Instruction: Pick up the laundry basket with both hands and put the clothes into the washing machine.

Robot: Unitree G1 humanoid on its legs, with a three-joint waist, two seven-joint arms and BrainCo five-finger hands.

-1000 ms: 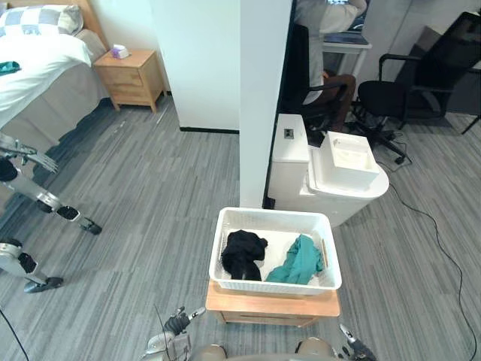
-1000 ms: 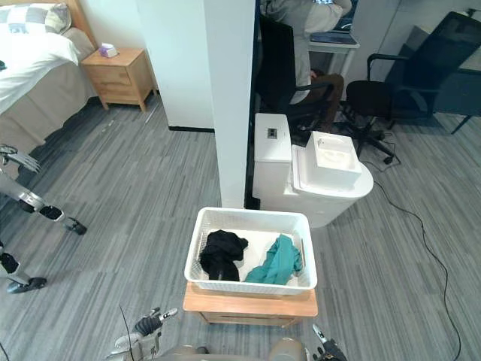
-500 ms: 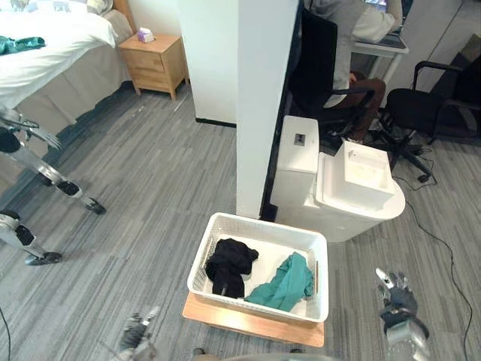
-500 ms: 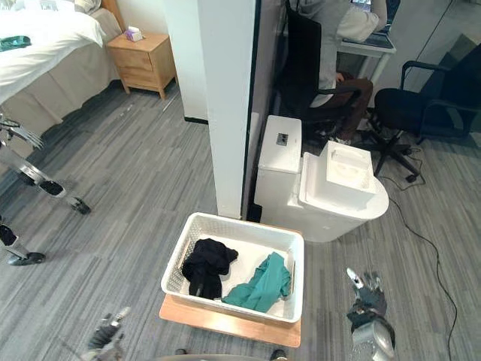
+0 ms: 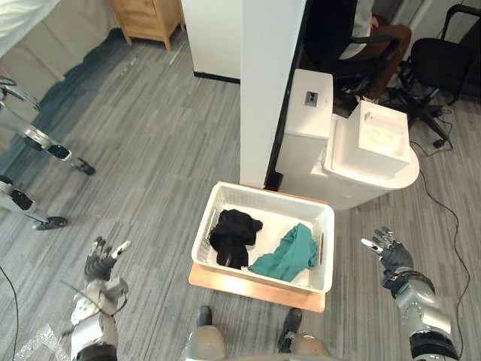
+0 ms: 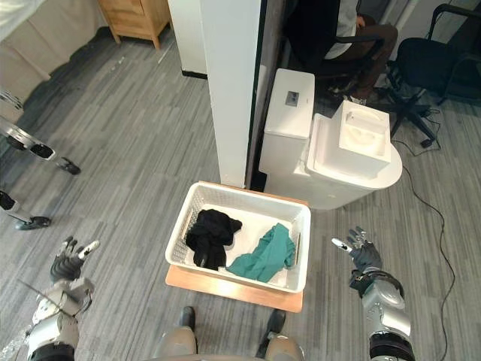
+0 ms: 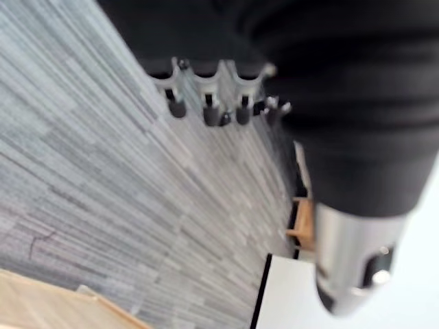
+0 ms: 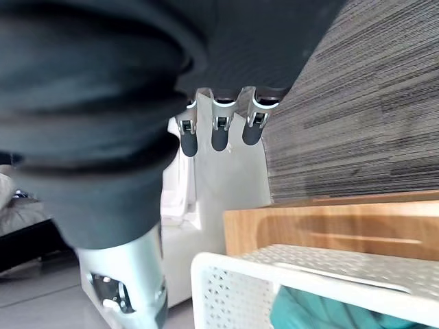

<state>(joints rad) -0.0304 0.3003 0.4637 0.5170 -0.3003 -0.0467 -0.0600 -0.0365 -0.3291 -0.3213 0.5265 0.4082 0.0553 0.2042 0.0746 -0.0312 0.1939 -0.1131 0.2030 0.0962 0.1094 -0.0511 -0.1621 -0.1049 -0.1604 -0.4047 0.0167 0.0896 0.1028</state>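
**Both hands up and out wide, basket not yet touched**

The fingers of the left hand (image 5: 101, 259) and the right hand (image 5: 391, 253) are straight and spread, and neither has hold of anything. A second ago both hands sat low, close in front of the body. Now they are raised and held out, one on each side of the laundry basket (image 5: 274, 195), still well apart from its walls. The view has also tipped down over the basket, so part of that shift is the camera's own. I judge this to be the set-up for a two-handed grip: the hands have yet to close in on the short sides.

The basket is white with perforated walls. It rests on a low wooden stand (image 5: 248, 289), just in front of the white toilet (image 5: 357, 188). Inside lie a black garment (image 5: 234, 237) and a teal garment (image 5: 289, 256), side by side.
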